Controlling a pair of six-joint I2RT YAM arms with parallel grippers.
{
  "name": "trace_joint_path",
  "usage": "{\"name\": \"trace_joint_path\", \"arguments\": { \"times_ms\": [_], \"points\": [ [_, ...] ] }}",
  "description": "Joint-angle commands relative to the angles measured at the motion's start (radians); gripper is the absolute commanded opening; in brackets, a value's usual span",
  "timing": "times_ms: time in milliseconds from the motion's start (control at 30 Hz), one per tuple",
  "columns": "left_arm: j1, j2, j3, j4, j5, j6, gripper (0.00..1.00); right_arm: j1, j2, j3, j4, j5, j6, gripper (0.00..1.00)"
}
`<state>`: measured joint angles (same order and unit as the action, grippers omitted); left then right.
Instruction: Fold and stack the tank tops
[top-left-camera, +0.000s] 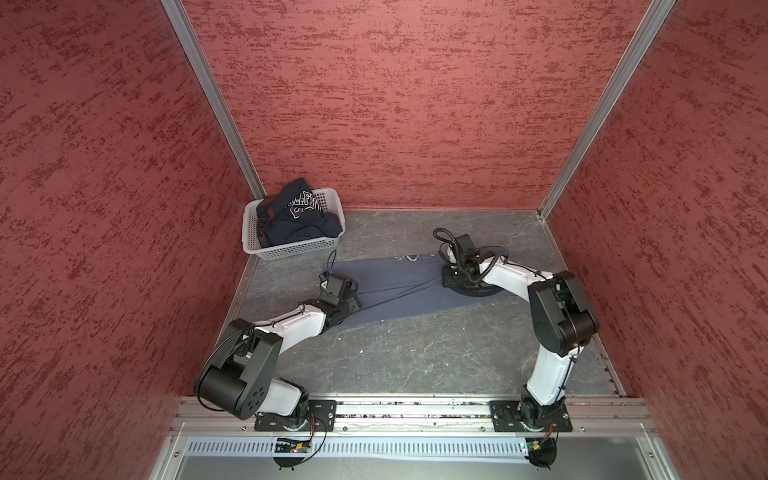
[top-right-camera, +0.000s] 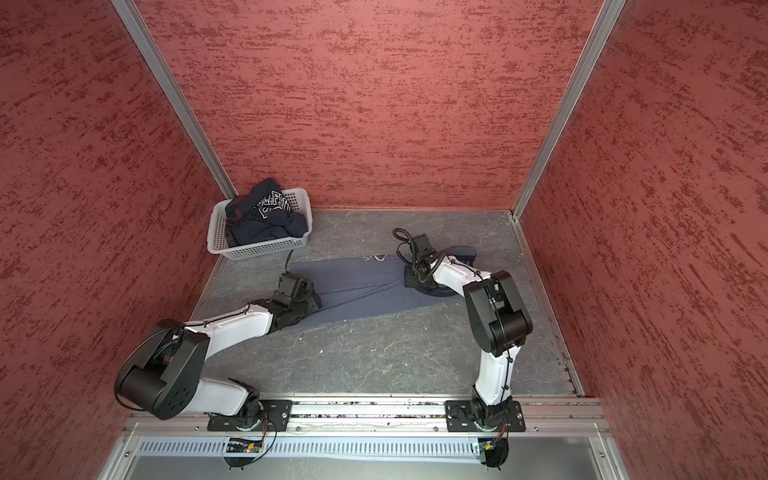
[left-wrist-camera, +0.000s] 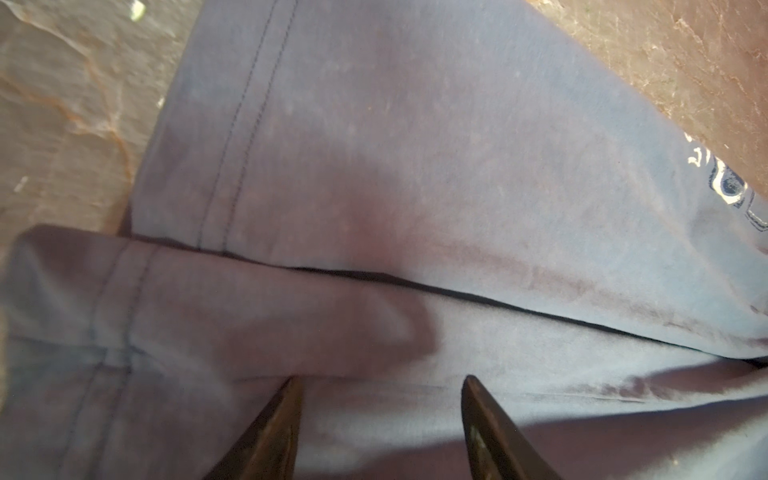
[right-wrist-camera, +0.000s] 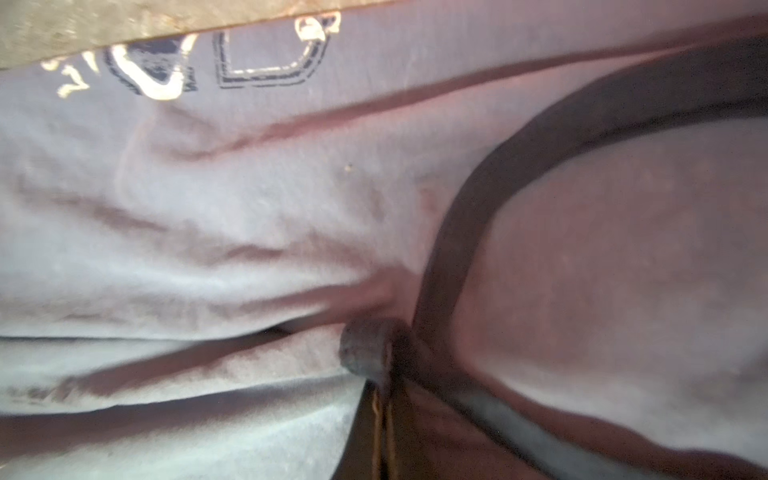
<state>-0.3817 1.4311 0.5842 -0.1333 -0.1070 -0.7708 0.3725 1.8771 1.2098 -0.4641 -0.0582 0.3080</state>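
Two tank tops, neither stacked: the navy top (top-left-camera: 299, 220) is bunched in the basket (top-left-camera: 291, 250); the grey top (top-left-camera: 399, 286) lies part-folded near the basket, left gripper (left-wrist-camera: 380, 386) spread over it, right gripper (right-wrist-camera: 382, 395) pinching its trim (right-wrist-camera: 457, 216).

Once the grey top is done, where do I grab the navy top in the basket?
Pinch the navy top at its bunched crest, which rises above the basket's far rim, coming straight down. The walls likely block any sideways approach, and the crest offers loose folds to close on.
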Motion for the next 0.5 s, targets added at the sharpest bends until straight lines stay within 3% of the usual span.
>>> {"name": "trace_joint_path", "arguments": {
  "times_ms": [0, 200, 467],
  "points": [
    [0.006, 0.009, -0.044, -0.123, -0.002, -0.015, 0.62, 0.001, 0.017, -0.01, 0.013, 0.028, 0.0, 0.14],
    [0.014, -0.011, -0.06, -0.138, -0.019, -0.024, 0.63, 0.0, -0.024, -0.059, -0.03, 0.117, 0.016, 0.37],
    [0.043, -0.032, -0.094, -0.12, 0.005, -0.034, 0.64, 0.001, -0.174, -0.135, -0.089, 0.081, 0.03, 0.52]
  ]
}}
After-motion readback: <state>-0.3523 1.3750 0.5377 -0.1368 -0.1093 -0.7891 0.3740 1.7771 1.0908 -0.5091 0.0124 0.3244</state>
